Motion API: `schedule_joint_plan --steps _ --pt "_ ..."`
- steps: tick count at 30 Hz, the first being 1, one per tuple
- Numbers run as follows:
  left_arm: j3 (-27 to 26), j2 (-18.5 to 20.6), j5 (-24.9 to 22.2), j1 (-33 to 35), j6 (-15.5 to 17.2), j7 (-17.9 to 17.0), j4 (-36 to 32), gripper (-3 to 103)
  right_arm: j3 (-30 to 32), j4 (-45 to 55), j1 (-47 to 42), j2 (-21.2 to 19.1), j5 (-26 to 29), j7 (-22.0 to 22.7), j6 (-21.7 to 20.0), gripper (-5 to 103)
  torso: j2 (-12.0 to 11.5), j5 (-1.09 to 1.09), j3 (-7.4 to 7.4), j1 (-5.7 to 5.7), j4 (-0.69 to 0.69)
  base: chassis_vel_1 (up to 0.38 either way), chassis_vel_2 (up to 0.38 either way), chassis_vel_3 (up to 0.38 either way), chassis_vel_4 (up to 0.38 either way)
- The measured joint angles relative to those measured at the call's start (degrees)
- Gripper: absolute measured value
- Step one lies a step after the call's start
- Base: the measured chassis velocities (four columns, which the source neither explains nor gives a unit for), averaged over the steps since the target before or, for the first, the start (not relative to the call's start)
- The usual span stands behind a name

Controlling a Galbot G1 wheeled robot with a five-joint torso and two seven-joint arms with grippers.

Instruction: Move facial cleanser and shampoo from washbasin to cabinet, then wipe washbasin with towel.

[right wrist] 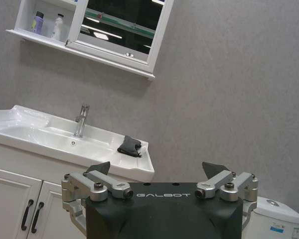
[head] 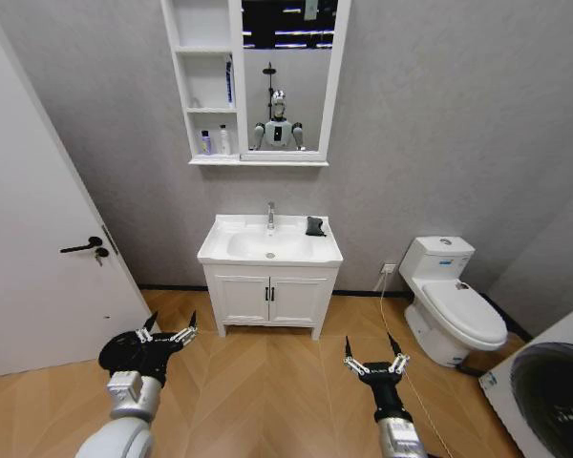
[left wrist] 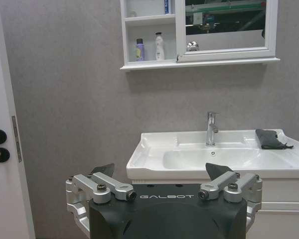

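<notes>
Left end effector (head: 168,333) raised higher than the washbasin top, well short of the vanity, fingers spread wide, nothing held. Cabinet (head: 203,81): three shelf compartments counted; two bottles in the lowest, one purple bottle (head: 205,142) and one white bottle (head: 223,140), standing just beside each other; one blue tube (head: 229,81) in the middle compartment. Washbasin (head: 270,241): one chrome tap (head: 270,215), one towel (head: 315,226) lying on the back right corner of the rim. Right end effector (head: 373,358) also raised higher than the washbasin top, fingers wide apart, nothing held. One toilet (head: 450,301) at far right.
</notes>
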Motion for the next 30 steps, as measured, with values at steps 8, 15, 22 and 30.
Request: schedule_joint_plan --steps 8,15,22,30 --pt "-0.01 0.0 0.0 0.01 0.0 0.0 0.0 100 -0.23 -0.43 0.5 0.18 0.58 1.78 -0.69 100 0.02 -0.01 -0.02 -0.08 -0.03 -0.004 0.008 0.012 -0.004" --pt "-0.01 0.0 0.0 0.01 0.0 0.0 0.0 100 -0.36 -0.82 0.49 0.12 0.49 1.92 -0.53 100 0.03 -0.01 -0.02 -0.08 -0.03 0.046 -0.047 -0.049 0.047" --pt "-0.01 0.0 0.0 0.02 0.0 0.0 0.0 100 -0.32 -1.69 0.66 0.28 0.33 2.56 1.45 100 0.07 0.0 -0.05 -0.14 -0.02 0.105 -0.115 -0.099 0.102" --pt "-0.01 0.0 0.0 0.02 0.0 0.0 0.0 100 -0.28 -1.56 0.48 0.27 0.47 2.7 1.55 100 0.05 -0.01 -0.02 -0.09 -0.03 0.042 -0.048 -0.037 0.032"
